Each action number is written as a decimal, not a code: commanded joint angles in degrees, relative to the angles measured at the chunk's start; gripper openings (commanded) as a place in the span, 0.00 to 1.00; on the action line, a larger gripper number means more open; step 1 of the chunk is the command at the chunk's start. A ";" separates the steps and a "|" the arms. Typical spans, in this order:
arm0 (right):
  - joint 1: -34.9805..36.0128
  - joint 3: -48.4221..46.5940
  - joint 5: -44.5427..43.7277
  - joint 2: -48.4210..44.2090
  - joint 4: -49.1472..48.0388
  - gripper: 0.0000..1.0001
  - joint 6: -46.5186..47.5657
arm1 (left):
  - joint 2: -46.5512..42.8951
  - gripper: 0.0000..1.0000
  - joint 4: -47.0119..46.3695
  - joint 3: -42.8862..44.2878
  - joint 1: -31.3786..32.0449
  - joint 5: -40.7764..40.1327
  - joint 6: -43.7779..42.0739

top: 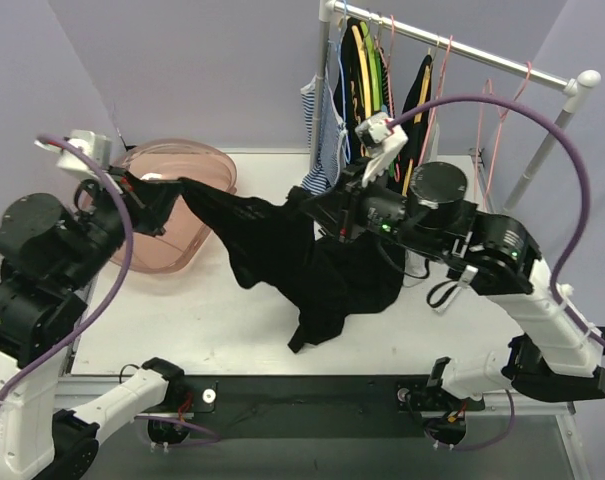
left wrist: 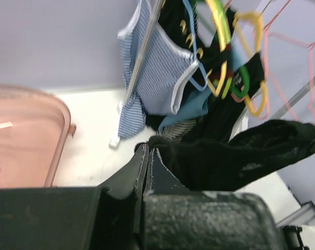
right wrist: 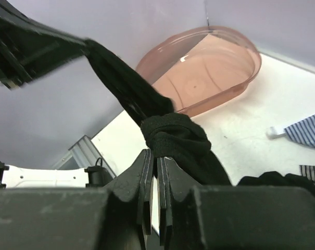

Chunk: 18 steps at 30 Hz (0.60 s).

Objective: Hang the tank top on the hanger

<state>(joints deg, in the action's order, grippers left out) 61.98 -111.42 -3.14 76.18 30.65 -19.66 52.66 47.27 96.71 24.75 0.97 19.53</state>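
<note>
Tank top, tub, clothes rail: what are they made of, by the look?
Tank top: soft matte black fabric, probably a knit; it sags and bunches where held. Tub: translucent pink plastic, glossy; highlights on the rim. Clothes rail: likely metal tube, shiny silver finish.

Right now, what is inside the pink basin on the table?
The pink basin shows a bare floor, nothing lying in it. The tank top, held taut by the left gripper and right gripper, hides one end of it, so that part cannot be checked.
</note>
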 commanded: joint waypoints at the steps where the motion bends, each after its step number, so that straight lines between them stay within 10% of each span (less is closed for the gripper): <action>1: 0.34 3.29 -2.39 -5.15 4.41 0.00 5.07 | 1.04 0.00 -1.47 6.82 -0.23 -0.98 -3.53; 7: -3.69 27.45 -6.98 -19.12 4.85 0.00 2.18 | -2.90 0.00 -6.83 -5.18 0.21 14.83 -1.87; 18: -7.48 69.47 7.09 -28.11 -4.09 0.00 -13.20 | -11.70 0.00 -25.17 -59.05 0.30 38.82 14.38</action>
<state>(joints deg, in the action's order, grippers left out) 54.08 -48.84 0.36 48.62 32.69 -25.74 43.62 33.69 51.05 24.97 28.53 25.17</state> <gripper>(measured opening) 0.055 0.019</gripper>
